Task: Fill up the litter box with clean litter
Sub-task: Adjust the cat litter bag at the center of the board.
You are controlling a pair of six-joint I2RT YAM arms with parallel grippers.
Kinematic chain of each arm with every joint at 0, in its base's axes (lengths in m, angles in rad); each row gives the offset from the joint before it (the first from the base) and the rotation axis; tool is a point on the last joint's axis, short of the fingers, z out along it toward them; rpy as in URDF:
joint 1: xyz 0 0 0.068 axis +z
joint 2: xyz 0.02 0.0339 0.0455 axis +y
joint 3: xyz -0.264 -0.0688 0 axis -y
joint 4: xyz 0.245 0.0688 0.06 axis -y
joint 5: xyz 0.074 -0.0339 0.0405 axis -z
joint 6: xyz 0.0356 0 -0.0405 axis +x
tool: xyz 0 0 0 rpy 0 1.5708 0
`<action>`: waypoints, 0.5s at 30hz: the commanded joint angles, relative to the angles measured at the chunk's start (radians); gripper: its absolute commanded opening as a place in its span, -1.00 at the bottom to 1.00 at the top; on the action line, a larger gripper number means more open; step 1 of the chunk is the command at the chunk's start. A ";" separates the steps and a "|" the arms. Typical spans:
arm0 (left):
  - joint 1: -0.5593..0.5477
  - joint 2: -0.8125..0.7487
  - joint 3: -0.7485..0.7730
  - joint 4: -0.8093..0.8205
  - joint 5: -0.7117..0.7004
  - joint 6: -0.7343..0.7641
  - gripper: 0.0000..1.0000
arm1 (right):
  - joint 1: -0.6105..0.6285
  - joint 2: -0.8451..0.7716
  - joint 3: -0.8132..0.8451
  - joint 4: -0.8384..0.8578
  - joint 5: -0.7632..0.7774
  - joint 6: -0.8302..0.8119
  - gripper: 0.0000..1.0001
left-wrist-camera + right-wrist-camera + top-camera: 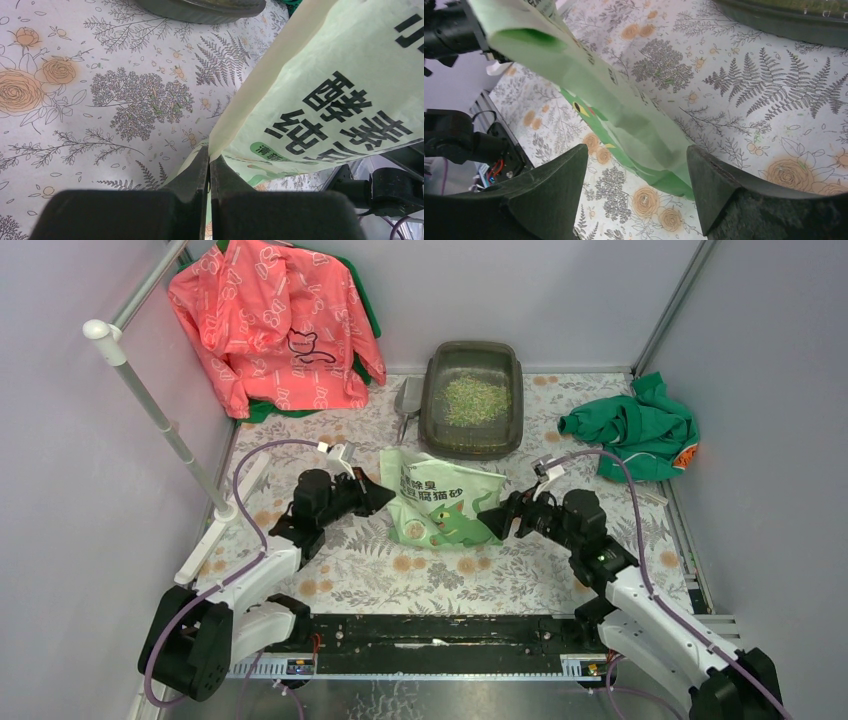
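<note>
My left gripper [209,159] clamps a light green, Chinese-lettered plastic bag [340,75], my right gripper [636,151] spread around it; overhead shows pale granules [475,400] in a dark grey tray [429,405].

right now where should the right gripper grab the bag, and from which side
Pinch the bag's flat right edge, coming in from the right. The right gripper is open with that thin edge between its fingers, and the left gripper is shut on the opposite edge, so a matching side pinch should keep the bag level.
</note>
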 commanded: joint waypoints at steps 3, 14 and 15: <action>0.009 0.002 0.022 0.036 0.023 0.001 -0.94 | -0.002 0.093 0.106 0.118 0.002 -0.121 0.59; 0.010 0.029 0.058 0.062 0.075 0.020 -0.93 | -0.001 0.255 0.173 0.226 -0.134 -0.200 0.07; 0.011 0.030 0.064 0.067 0.084 0.021 -0.93 | -0.001 0.264 0.173 0.241 -0.152 -0.203 0.00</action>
